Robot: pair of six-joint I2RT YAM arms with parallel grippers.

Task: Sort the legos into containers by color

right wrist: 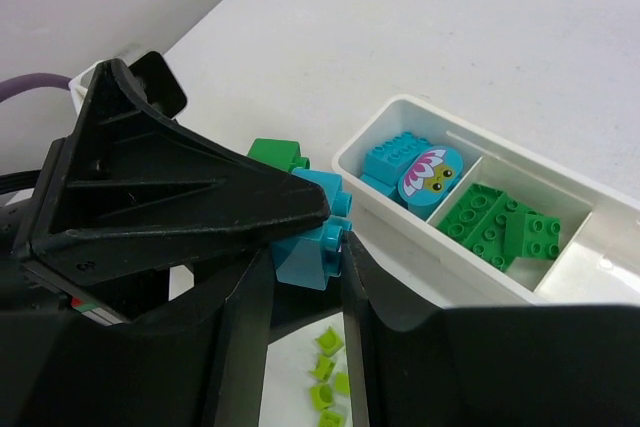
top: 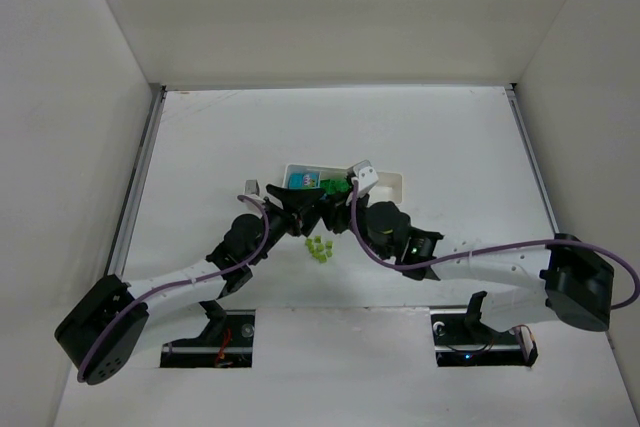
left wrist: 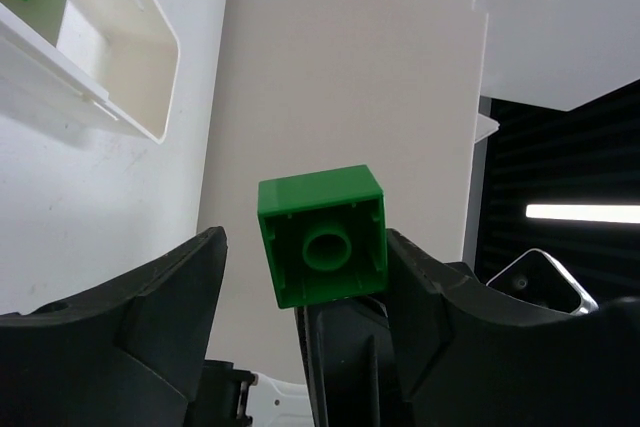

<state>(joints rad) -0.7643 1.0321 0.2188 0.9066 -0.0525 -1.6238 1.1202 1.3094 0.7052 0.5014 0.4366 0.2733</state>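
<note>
Since the left gripper [left wrist: 305,247] has its jaws apart, the dark green brick [left wrist: 322,235] is held only by the cyan brick it is still joined to, probably to be gripped next. The right gripper [right wrist: 335,237] clamps a cyan brick [right wrist: 300,257] for pulling the two apart. On the far side, the tray [right wrist: 450,252] holds cyan at left and green in the middle. Pale yellow-green legos [right wrist: 327,377] lie near on the worktop [right wrist: 450,27].

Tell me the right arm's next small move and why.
Probably hold the blue brick still, so that the left gripper can close on the green brick and pull the two apart. The right fingers pinch the blue brick just short of the tray, and the left fingers stand open around the green brick, which is still stuck to the blue one and must come off first.
</note>
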